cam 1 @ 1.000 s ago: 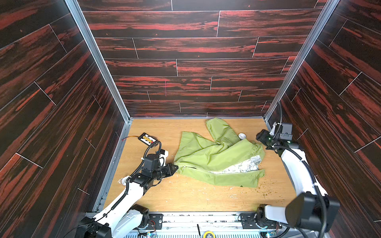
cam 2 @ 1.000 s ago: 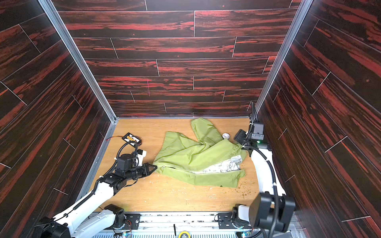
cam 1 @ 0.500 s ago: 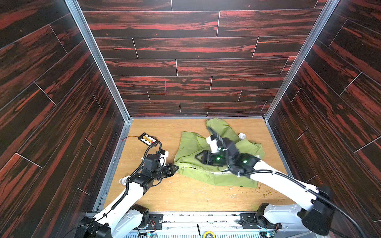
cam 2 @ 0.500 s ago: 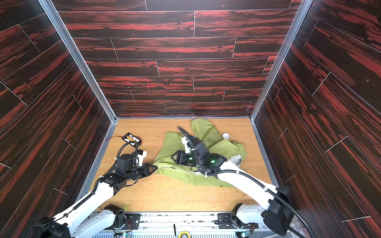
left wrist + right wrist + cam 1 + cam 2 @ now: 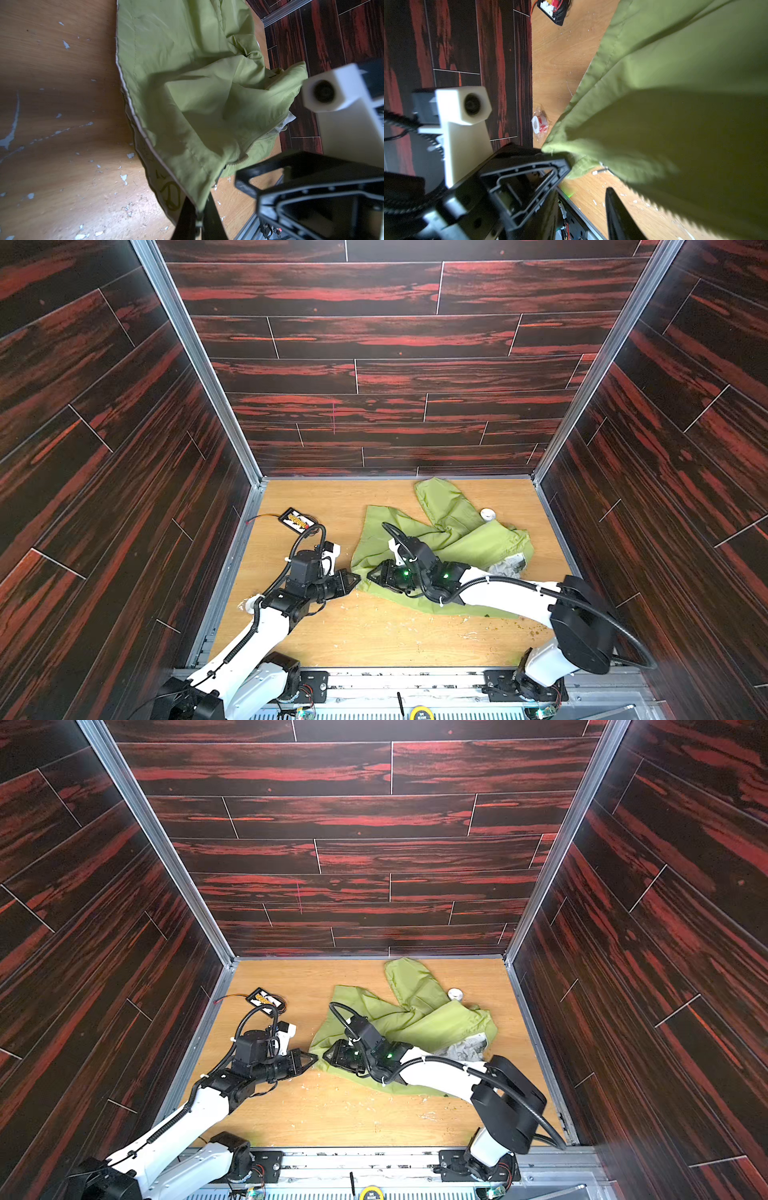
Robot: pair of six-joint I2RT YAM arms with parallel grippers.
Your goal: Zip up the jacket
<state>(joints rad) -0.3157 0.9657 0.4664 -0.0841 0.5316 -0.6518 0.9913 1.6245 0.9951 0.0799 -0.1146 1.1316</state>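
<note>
The lime-green jacket lies crumpled on the wooden floor, with white patterned lining showing at its right end. My left gripper is shut on the jacket's near-left corner; the left wrist view shows the green cloth pinched between the jaws. My right gripper reaches across the jacket and hovers just right of the left gripper. In the right wrist view one finger shows over bare floor, jaws apart, with the jacket beside it. The zipper is hidden.
A black battery pack with wires lies at the back left. A white tape roll sits behind the jacket. A bagged red-and-white roll lies by the left wall. Dark walls enclose three sides.
The right arm swung from the far right wall across the jacket to its left edge beside the left gripper, its jaws narrowing. The left gripper kept its grip and place.
</note>
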